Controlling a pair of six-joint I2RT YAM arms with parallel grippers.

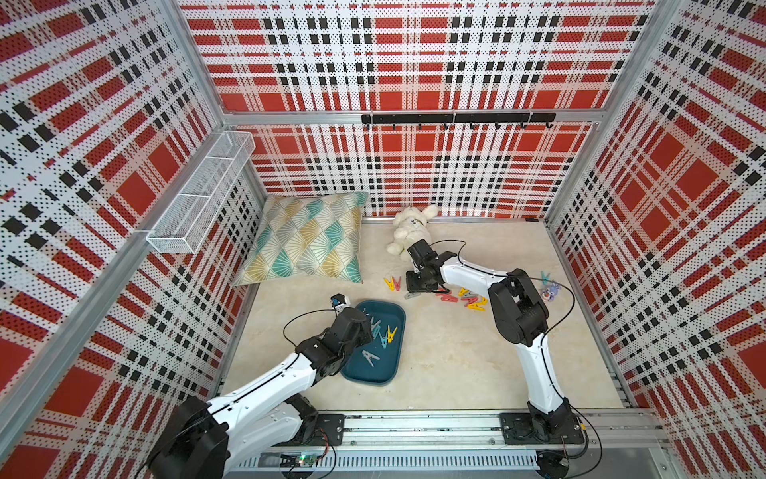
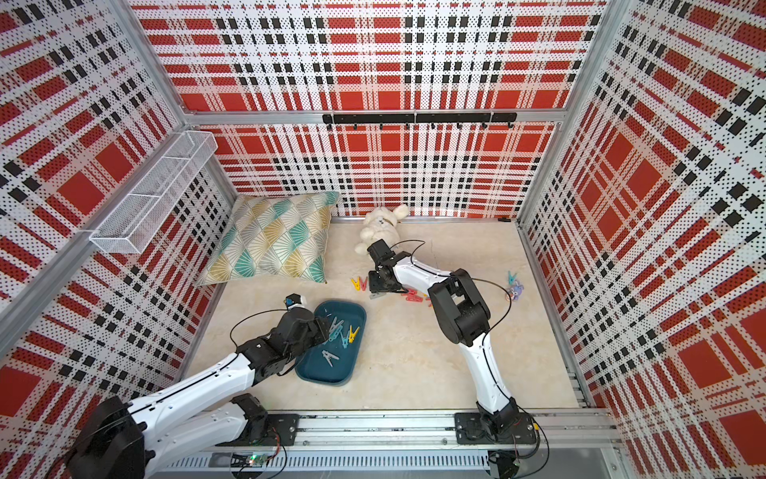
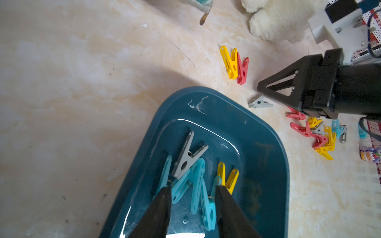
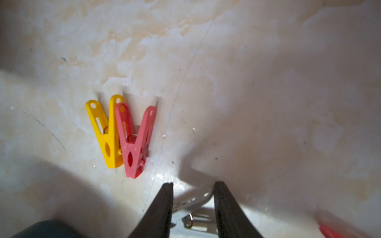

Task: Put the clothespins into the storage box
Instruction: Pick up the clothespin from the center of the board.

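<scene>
Right gripper (image 4: 193, 184) stands astride a grey clothespin (image 4: 195, 198) on the floor (image 4: 268, 103); if it squeezes it, I cannot tell.

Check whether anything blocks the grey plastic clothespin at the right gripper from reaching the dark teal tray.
Nothing visible does. Only bare tabletop lies between the grey plastic clothespin and the rim of the dark teal plastic tray. The left gripper hangs over the tray's inside, though.

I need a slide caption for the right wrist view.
Right pincer around a grey clothespin; a yellow clothespin and a red clothespin touch nearby.
</scene>
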